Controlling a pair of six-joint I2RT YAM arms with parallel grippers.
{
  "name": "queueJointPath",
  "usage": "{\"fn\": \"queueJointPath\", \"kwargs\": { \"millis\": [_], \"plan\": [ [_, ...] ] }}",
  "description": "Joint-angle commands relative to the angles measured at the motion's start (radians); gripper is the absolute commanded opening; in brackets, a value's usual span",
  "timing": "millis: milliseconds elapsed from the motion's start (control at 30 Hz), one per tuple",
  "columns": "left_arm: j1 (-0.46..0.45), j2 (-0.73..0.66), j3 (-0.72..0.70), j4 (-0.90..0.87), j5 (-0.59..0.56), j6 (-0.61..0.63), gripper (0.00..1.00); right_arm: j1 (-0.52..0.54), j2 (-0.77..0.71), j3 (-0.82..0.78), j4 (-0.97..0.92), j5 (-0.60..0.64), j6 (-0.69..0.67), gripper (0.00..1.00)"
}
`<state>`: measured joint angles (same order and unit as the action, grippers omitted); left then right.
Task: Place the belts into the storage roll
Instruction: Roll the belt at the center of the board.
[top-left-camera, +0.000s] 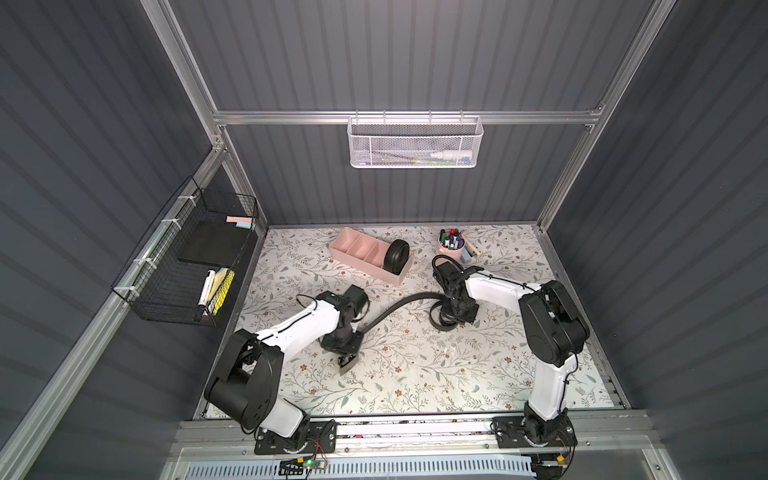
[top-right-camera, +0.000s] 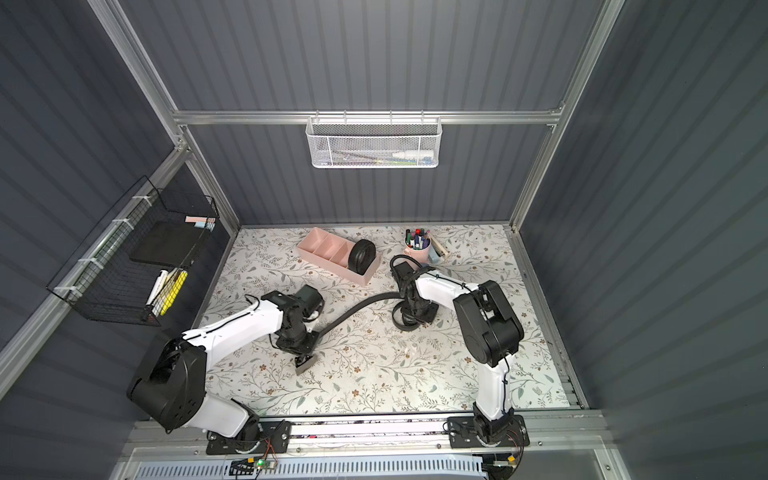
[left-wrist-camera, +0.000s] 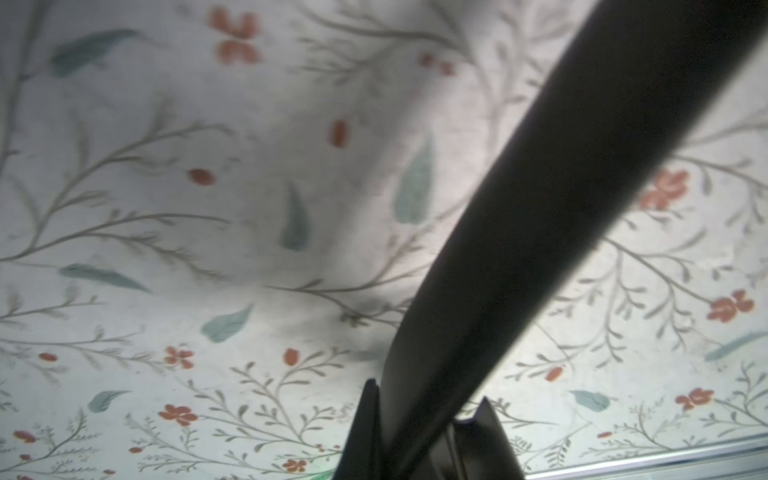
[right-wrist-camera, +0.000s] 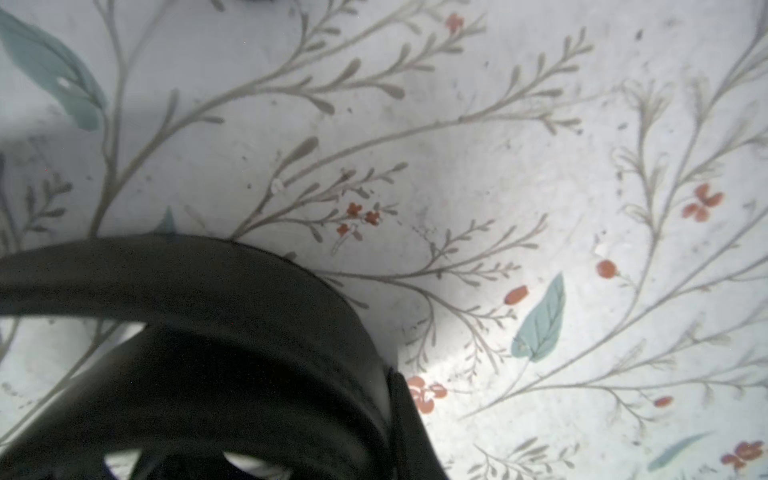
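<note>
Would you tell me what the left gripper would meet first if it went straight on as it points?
Probably the floral tabletop: the left gripper, jaws shut on the belt, points down at it, though depth is unclear.

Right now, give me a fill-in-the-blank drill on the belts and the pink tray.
The storage roll has ___ compartments. The rolled belt stands in the one nearest the pink ___ of markers. The left hand is shut on the other ___, stretched toward the right hand.
Missing: four; cup; belt.
</note>
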<state>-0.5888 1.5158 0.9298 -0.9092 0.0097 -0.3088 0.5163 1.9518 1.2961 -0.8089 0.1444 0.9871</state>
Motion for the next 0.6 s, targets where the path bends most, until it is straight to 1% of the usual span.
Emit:
{"fn": "queueJointPath", "kwargs": {
  "millis": [0, 100, 233, 300, 400, 533, 567],
  "plan": [
    [-0.159, 0.038, -0.007, 0.018, 0.031, -0.061, 0.00, -0.012, 0.113, 0.038, 0.029, -0.065, 0.027, 0.00],
    [-0.284, 0.117, 0.018, 0.099, 0.120, -0.087, 0.00, -0.016, 0.162, 0.118, 0.008, -0.102, -0.009, 0.01],
    [-0.422, 0.234, 0.109, 0.165, 0.159, -0.078, 0.00, -0.022, 0.240, 0.247, -0.044, -0.161, -0.087, 0.01],
    [-0.463, 0.278, 0.155, 0.209, 0.179, -0.078, 0.00, -0.022, 0.270, 0.307, -0.083, -0.173, -0.119, 0.01],
    [-0.499, 0.366, 0.235, 0.281, 0.217, -0.074, 0.00, -0.023, 0.301, 0.366, -0.093, -0.212, -0.164, 0.00],
    [-0.542, 0.486, 0.404, 0.346, 0.307, -0.062, 0.00, -0.022, 0.358, 0.474, -0.153, -0.278, -0.254, 0.00],
    [-0.549, 0.503, 0.421, 0.376, 0.325, -0.070, 0.05, -0.022, 0.371, 0.498, -0.170, -0.291, -0.274, 0.00]
  ]
}}
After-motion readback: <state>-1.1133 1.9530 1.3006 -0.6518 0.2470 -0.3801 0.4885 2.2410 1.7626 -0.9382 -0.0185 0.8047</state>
